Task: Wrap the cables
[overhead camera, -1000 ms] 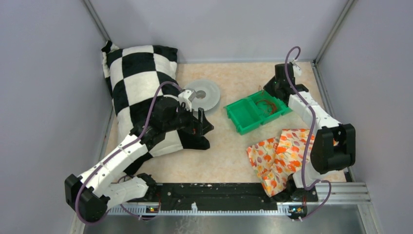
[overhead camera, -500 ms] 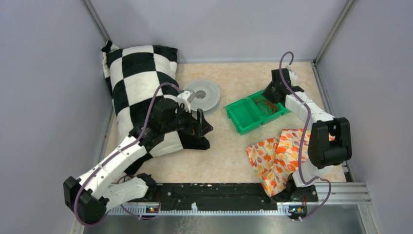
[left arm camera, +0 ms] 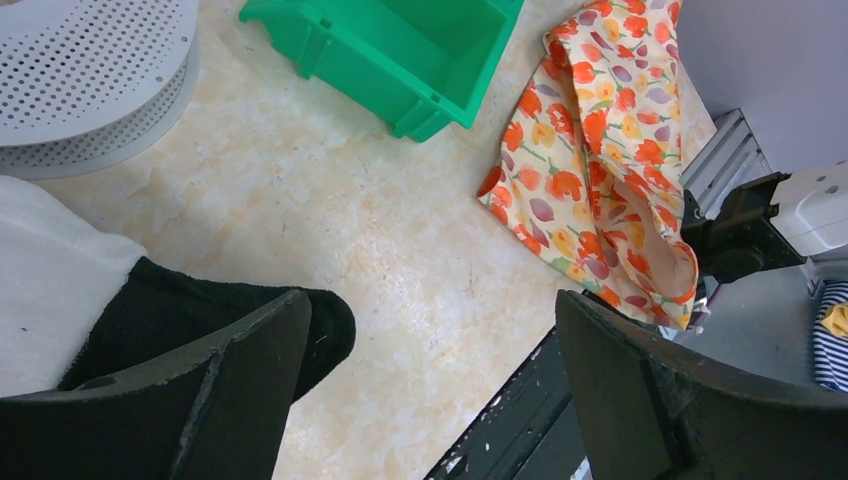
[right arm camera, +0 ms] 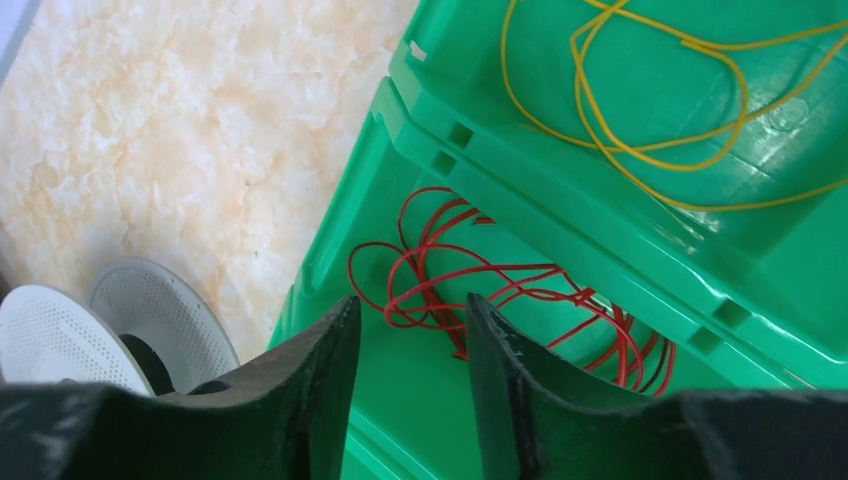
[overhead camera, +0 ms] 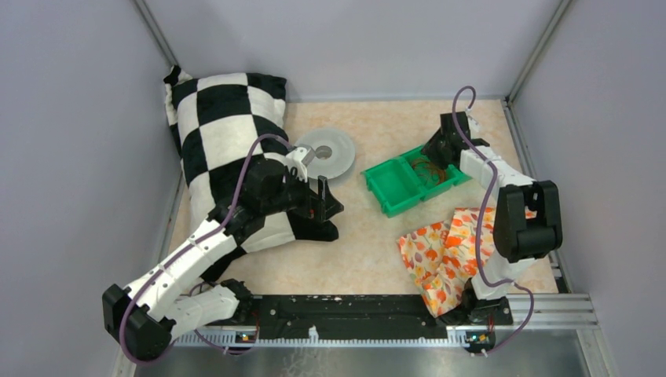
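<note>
Right wrist view: the cables lie in a green bin [right arm camera: 560, 190]. A loose red coil [right arm camera: 480, 290] sits in one compartment and yellow loops [right arm camera: 640, 100] in the one beside it, across a dividing wall. The right gripper [right arm camera: 410, 380] hangs right over the red coil with its jaws partly apart and nothing pinched between them. From the top view the red coil is in the bin's right-hand compartment (the yellow loops are too fine to make out there). A floral cloth [overhead camera: 448, 255] lies on the table [overhead camera: 377, 126] near the bin, and a grey perforated disc [overhead camera: 326, 151] lies to its left. The left gripper [left arm camera: 430, 320] is spread wide and empty over a corner of the checkered pillow [overhead camera: 220, 133].
</note>
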Robot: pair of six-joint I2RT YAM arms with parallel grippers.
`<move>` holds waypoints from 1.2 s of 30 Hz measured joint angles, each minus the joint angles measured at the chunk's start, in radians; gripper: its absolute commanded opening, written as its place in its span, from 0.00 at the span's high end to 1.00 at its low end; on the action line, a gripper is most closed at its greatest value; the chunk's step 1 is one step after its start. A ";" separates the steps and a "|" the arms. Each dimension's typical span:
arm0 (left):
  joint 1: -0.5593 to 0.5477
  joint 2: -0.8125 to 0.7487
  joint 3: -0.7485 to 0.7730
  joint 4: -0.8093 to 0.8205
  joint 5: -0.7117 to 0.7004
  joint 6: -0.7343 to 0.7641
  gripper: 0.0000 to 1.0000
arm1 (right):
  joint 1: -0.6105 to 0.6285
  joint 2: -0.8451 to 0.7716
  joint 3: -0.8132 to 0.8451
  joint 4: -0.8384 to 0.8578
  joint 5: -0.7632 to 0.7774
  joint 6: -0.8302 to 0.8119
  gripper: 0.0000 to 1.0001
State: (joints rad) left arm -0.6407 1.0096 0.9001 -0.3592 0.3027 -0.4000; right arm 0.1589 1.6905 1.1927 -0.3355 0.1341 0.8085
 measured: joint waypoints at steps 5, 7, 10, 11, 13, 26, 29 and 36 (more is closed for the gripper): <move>0.000 0.000 -0.004 0.000 -0.001 -0.002 0.02 | -0.003 0.008 -0.002 0.048 -0.030 0.027 0.52; 0.000 0.001 -0.005 0.000 -0.001 -0.001 0.02 | -0.005 0.026 -0.001 0.073 -0.038 0.034 0.52; 0.000 0.001 -0.004 -0.002 -0.001 -0.001 0.02 | -0.007 0.072 0.008 0.081 -0.050 0.042 0.52; 0.000 0.001 -0.004 -0.002 -0.001 -0.001 0.01 | -0.007 0.089 0.013 0.079 -0.053 0.043 0.52; 0.000 0.001 -0.004 -0.006 -0.001 -0.001 0.02 | -0.008 0.117 0.019 0.079 -0.060 0.048 0.53; 0.000 0.032 -0.004 -0.007 0.000 -0.001 0.02 | -0.011 0.095 0.018 0.079 -0.070 0.048 1.00; 0.000 0.041 -0.004 -0.004 0.007 0.000 0.02 | -0.011 0.034 0.011 0.080 -0.064 0.032 1.00; 0.000 0.064 -0.004 0.014 0.014 -0.001 0.02 | -0.011 -0.168 -0.036 0.071 -0.087 -0.039 1.00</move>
State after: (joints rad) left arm -0.6407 1.0733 0.8963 -0.3447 0.3164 -0.4007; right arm 0.1474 1.5223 1.1564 -0.2642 0.0471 0.7692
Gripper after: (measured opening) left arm 0.986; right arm 0.010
